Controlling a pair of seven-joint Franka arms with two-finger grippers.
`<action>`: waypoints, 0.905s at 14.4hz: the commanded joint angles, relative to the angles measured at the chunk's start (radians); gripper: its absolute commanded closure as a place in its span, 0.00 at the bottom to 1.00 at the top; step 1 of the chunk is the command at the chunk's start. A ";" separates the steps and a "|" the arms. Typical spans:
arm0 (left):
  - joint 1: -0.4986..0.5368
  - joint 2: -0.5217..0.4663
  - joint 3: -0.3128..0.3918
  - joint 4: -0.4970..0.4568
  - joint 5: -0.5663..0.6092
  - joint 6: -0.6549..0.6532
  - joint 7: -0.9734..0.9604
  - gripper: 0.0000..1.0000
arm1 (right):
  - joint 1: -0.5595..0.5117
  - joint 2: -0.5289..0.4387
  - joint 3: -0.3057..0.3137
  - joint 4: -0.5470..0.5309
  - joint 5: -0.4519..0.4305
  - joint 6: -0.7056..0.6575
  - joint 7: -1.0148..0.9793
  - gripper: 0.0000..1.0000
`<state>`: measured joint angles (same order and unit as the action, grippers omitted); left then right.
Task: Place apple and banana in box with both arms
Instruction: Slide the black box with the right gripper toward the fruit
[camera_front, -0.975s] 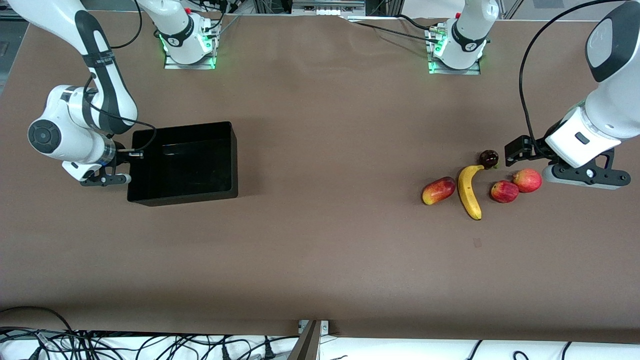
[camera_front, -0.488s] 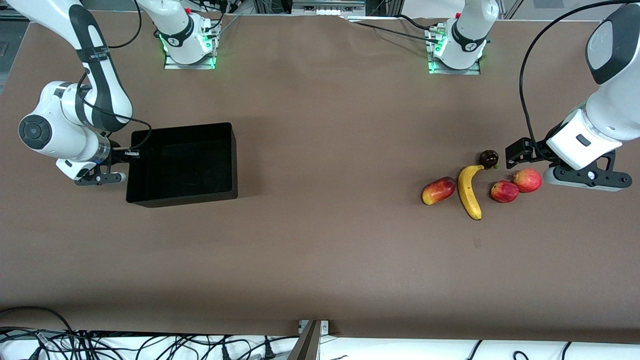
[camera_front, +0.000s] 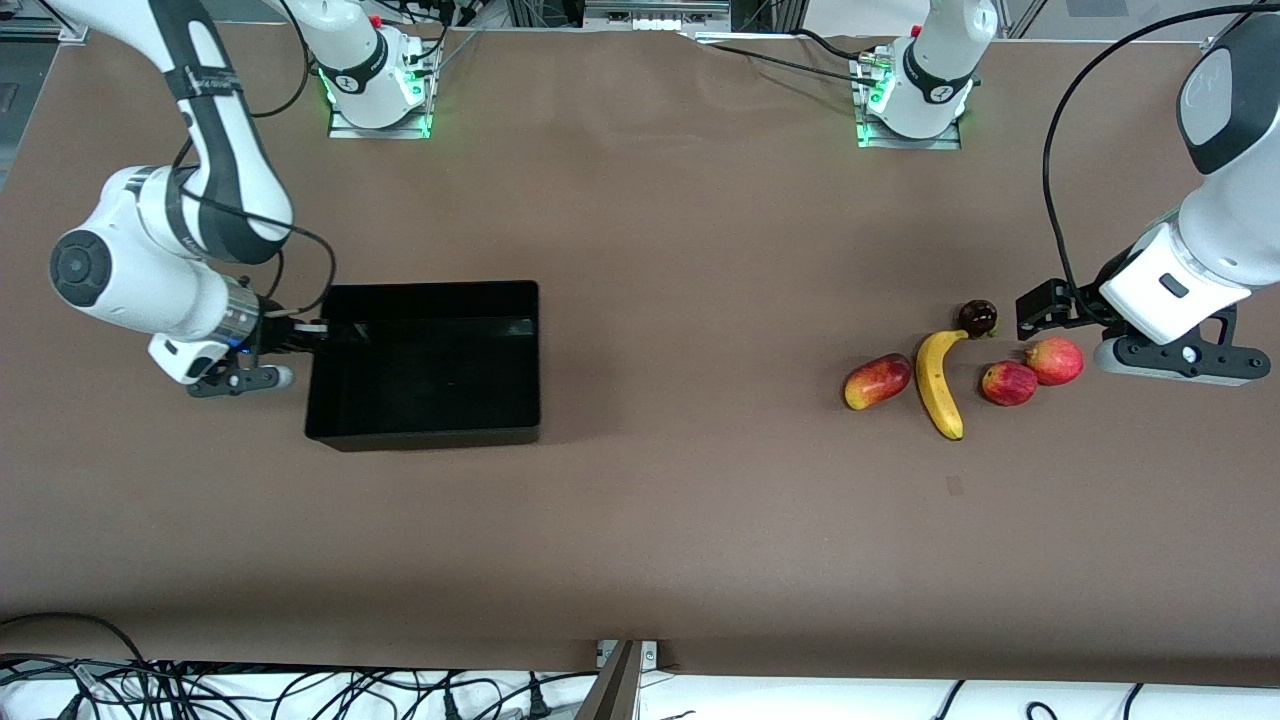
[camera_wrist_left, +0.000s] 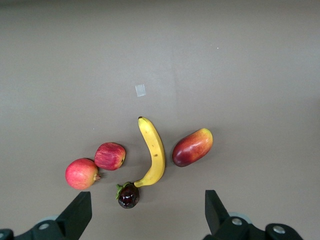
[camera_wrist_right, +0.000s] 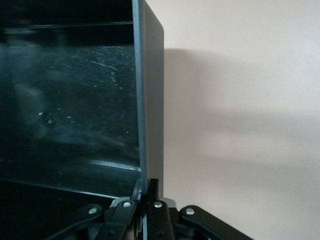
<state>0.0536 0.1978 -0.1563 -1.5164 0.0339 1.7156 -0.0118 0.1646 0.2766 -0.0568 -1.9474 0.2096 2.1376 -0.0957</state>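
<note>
Right end effector (camera_front: 312, 331) clamps the box (camera_front: 430, 436) wall; left end effector (camera_wrist_left: 145, 212) spread above one apple (camera_front: 1008, 383), one banana (camera_front: 938, 382), three other fruits.

No readable text, labels, brands or numbers on anything in view.

Colours you have on the brown tabletop (camera_front: 680, 500)

Your box (camera_front: 430, 432) is glossy black; the banana (camera_front: 938, 378) yellow with a darker stem tip; the apple (camera_front: 1007, 383) deep red, faintly pale-streaked; its round neighbour (camera_front: 1055, 360) red-orange with yellowish blush; the oblong fruit (camera_front: 877, 380) red and yellow.
</note>
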 joint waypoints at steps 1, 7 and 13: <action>0.008 0.015 -0.005 0.030 -0.008 -0.004 0.021 0.00 | 0.110 0.073 0.018 0.120 0.028 -0.028 0.204 1.00; 0.008 0.015 -0.005 0.030 -0.008 -0.004 0.021 0.00 | 0.381 0.237 0.017 0.274 0.163 -0.004 0.491 1.00; 0.014 0.015 -0.005 0.030 -0.008 -0.004 0.021 0.00 | 0.516 0.280 0.017 0.265 0.203 0.056 0.525 1.00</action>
<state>0.0575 0.2005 -0.1562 -1.5141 0.0339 1.7160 -0.0117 0.6487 0.5582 -0.0276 -1.7010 0.3844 2.1866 0.4259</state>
